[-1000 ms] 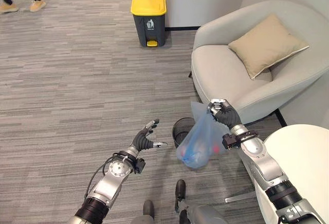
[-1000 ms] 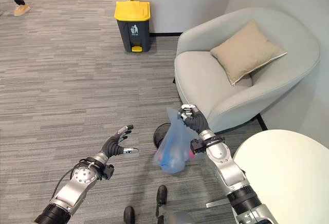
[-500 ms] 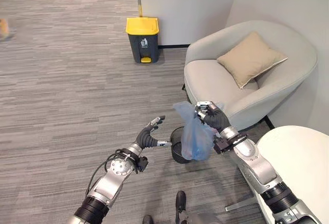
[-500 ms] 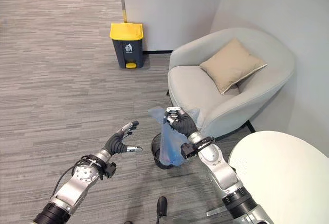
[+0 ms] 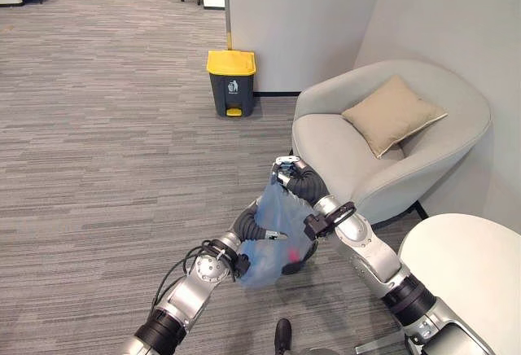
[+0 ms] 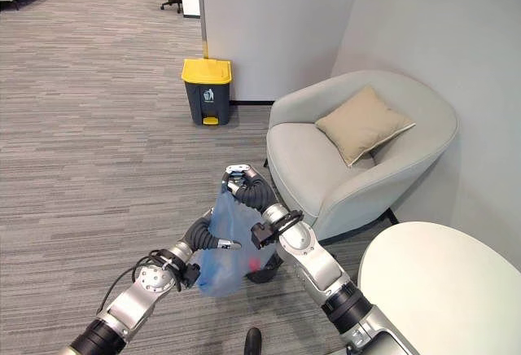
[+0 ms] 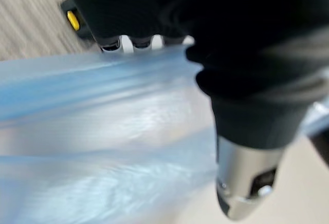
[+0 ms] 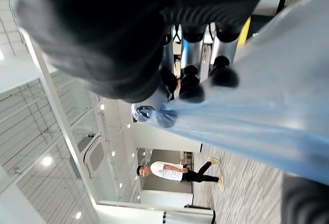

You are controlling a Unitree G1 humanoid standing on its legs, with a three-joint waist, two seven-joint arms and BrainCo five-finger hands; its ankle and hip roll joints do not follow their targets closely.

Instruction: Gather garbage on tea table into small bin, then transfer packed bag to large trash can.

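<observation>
A translucent blue bag [image 5: 273, 243] with rubbish inside, a red bit among it, hangs above the floor. My right hand [image 5: 298, 184] is shut on its gathered neck, and the bag [image 8: 257, 106] stretches away below those fingers [image 8: 196, 59]. My left hand [image 5: 244, 225] lies against the bag's left side; the bag [image 7: 103, 131] covers only that hand's fingers. The small dark bin [image 5: 298, 264] peeks out behind the bag. The large grey trash can [image 5: 230, 85] with a yellow lid stands by the wall, far ahead and to the left.
A grey armchair [image 5: 326, 139] with a beige cushion [image 5: 392, 114] stands close on the right. A round white table [image 5: 464, 269] is at the lower right. Open carpet leads to the trash can. A person [image 8: 169, 171] walks in the distance.
The camera has tilted up. My right hand has carried the bag leftward, in front of the small bin. My left hand has come in against the bag's side.
</observation>
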